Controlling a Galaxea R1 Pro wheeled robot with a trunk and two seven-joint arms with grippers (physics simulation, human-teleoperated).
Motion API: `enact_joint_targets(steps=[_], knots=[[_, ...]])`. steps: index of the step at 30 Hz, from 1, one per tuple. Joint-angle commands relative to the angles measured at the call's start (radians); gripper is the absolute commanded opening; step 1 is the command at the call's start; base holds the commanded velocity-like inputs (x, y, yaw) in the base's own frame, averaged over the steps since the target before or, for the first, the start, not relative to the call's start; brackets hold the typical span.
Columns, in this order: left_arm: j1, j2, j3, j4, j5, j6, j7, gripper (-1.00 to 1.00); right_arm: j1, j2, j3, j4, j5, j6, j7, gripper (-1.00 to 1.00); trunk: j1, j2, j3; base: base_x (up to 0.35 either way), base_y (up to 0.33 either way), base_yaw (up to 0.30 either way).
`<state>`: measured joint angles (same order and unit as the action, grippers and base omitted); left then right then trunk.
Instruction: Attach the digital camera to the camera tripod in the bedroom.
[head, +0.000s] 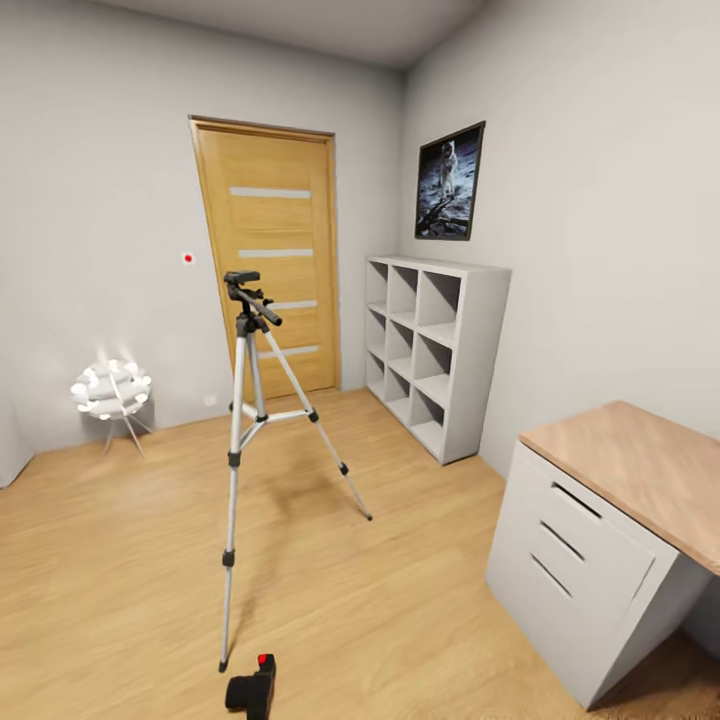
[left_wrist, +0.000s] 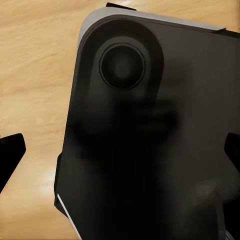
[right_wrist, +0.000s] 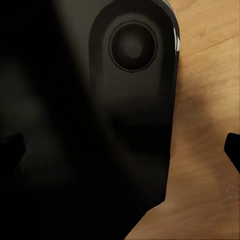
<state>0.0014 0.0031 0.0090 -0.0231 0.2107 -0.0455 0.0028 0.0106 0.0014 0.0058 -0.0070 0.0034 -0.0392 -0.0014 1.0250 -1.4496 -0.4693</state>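
The digital camera (head: 252, 688), small and black with a red button on top, lies on the wood floor at the near edge of the head view. It sits close to the near foot of the camera tripod (head: 243, 410), which stands upright on silver legs, its black head (head: 246, 290) bare. In the left wrist view my left gripper (left_wrist: 120, 150) is open, its dark fingertips (left_wrist: 11, 149) far apart over a black rounded housing (left_wrist: 150, 130). My right gripper (right_wrist: 122, 150) is open too, above a similar black housing (right_wrist: 100, 125) and floor.
The bedroom has a closed wooden door (head: 272, 260) on the far wall. A white cube shelf (head: 432, 350) stands on the right under an astronaut poster (head: 449, 183). A wood-topped desk (head: 640, 470) with drawers is near right. A white globe lamp (head: 111, 390) sits far left.
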Motion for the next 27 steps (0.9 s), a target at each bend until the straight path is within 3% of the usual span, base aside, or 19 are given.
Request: enact_joint_targets(steps=[1, 27], knots=[[0.000, 0.000, 0.000, 0.000, 0.005, -0.002, 0.000, 1.00, 0.000, 0.000, 0.000, -0.001, 0.000, -0.002, 0.000, 1.00, 0.000, 0.000, -0.001, 0.000, 0.000, -0.158], [0.000, 0.000, 0.000, 0.000, 0.006, -0.002, 0.000, 1.00, 0.000, -0.003, 0.000, -0.001, 0.004, 0.001, 0.000, 1.00, 0.000, 0.000, -0.001, 0.000, 0.000, -0.024]])
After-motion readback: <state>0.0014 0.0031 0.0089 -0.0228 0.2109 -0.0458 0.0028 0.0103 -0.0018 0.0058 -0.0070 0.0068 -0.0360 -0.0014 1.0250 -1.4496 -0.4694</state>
